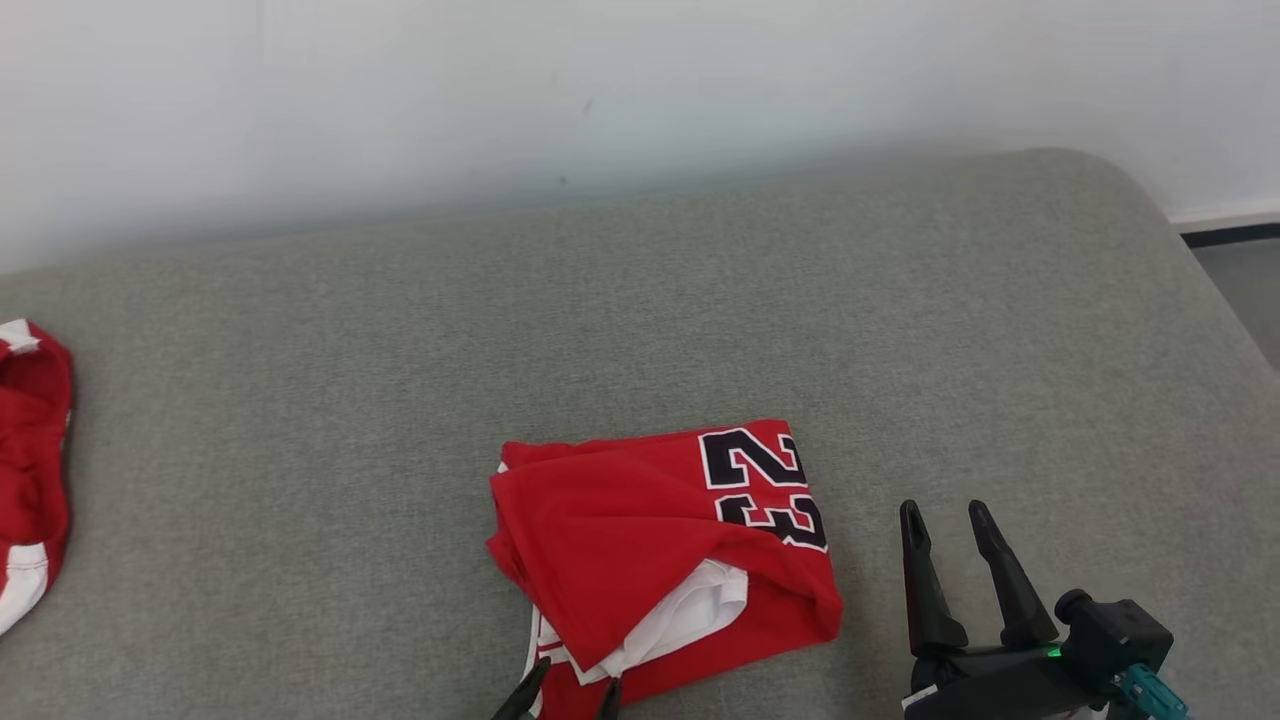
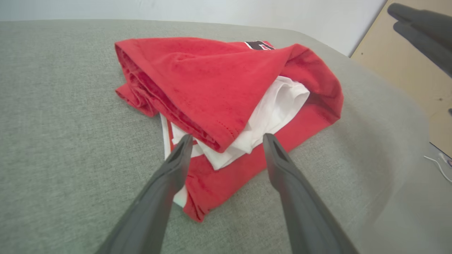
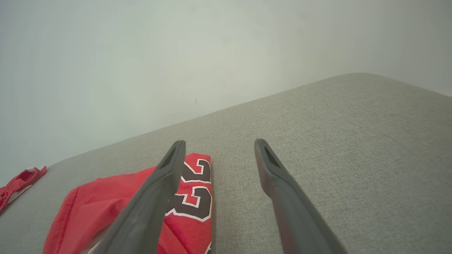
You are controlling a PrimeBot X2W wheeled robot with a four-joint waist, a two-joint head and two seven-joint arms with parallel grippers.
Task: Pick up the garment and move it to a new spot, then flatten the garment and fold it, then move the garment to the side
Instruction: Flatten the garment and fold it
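Observation:
The garment (image 1: 640, 530) is a red sports shirt folded into a rough bundle at the near middle of the grey cushion, with a black "23" on its far right corner and a white panel poking out of its near edge. The left wrist view has the garment (image 2: 219, 91) just beyond my left gripper (image 2: 226, 139), which stands open with its tips over the near hem. Those tips of the left gripper (image 1: 572, 685) show at the head view's bottom edge. My right gripper (image 1: 945, 515) stands open to the right of the garment (image 3: 190, 197), holding nothing.
A second red and white garment (image 1: 30, 470) lies at the cushion's far left edge. The grey cushion (image 1: 640, 320) stretches wide behind and to both sides, backed by a white wall. Its right end curves down toward the floor (image 1: 1245, 275).

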